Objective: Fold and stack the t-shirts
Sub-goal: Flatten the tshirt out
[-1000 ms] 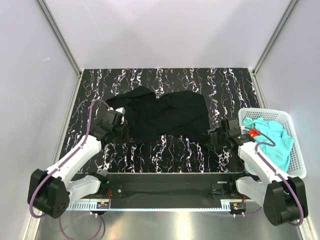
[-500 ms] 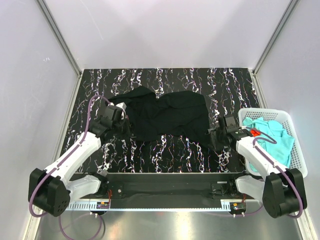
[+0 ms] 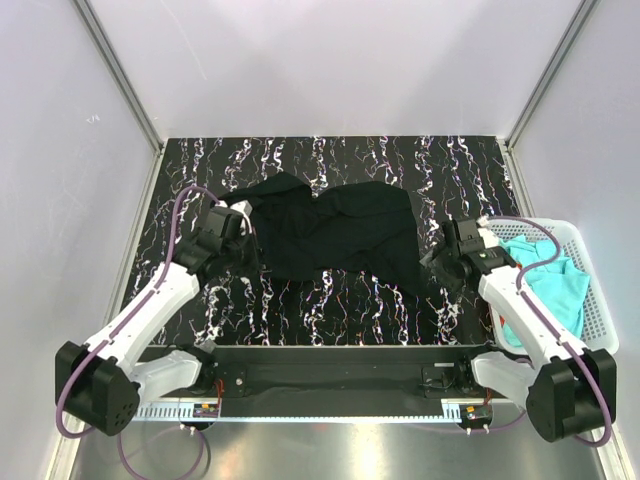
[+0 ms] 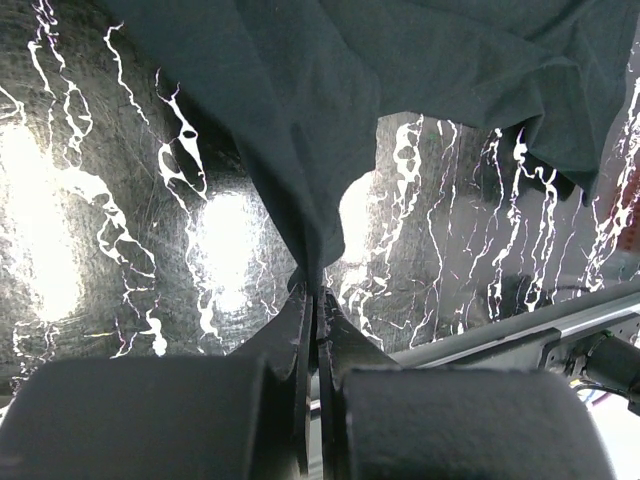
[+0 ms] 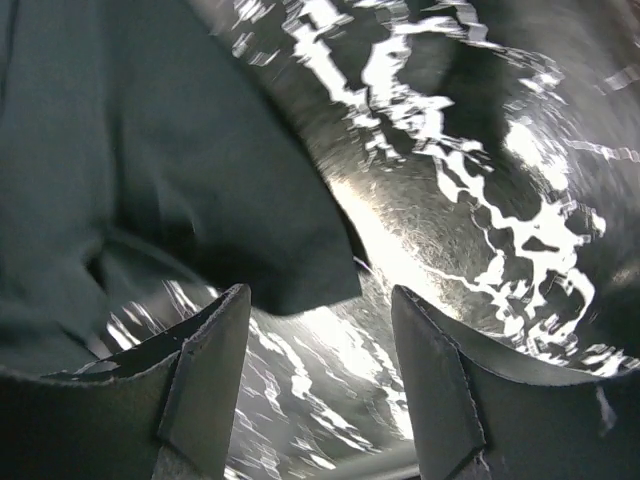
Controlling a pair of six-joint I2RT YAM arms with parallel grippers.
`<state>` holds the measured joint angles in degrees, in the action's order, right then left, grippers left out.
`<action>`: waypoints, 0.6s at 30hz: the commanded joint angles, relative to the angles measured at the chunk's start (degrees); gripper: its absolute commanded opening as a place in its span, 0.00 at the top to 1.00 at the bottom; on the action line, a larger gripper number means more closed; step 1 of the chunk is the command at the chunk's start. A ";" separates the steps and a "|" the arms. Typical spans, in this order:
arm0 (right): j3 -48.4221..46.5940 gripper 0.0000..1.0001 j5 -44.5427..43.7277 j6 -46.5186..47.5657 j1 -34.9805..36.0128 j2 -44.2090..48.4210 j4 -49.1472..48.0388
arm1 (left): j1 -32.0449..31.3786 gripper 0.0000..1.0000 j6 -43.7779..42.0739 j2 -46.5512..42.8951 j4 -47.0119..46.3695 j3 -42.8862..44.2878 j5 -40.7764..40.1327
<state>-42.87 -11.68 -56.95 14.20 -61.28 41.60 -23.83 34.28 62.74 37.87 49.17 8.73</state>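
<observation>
While the left gripper (image 4: pixel 315 300) is pinching the big black cloth t-shirt (image 3: pixel 340 235), right gripper (image 5: pixel 320 295) gaping empty, lopsided pulling's risking bunching.

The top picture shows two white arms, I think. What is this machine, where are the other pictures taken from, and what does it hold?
It is a robot: two arms bolted to a table. The top picture looks down from above; the other two come from a camera on each wrist. A black shirt lies unfolded on the table. The left claw is shut on its edge. The right claw is open near another corner and holds nothing. In a basket on the right lie turquoise shirts.
</observation>
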 commanded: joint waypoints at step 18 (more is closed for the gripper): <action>-19.17 0.25 -2.43 54.45 27.02 -15.18 4.00 | 2.21 1.00 1.05 -6.05 0.19 0.22 1.28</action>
<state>-57.28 -8.01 -17.23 37.36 -74.30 43.16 -21.78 35.24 57.41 39.35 49.10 8.80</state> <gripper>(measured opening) 0.742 0.016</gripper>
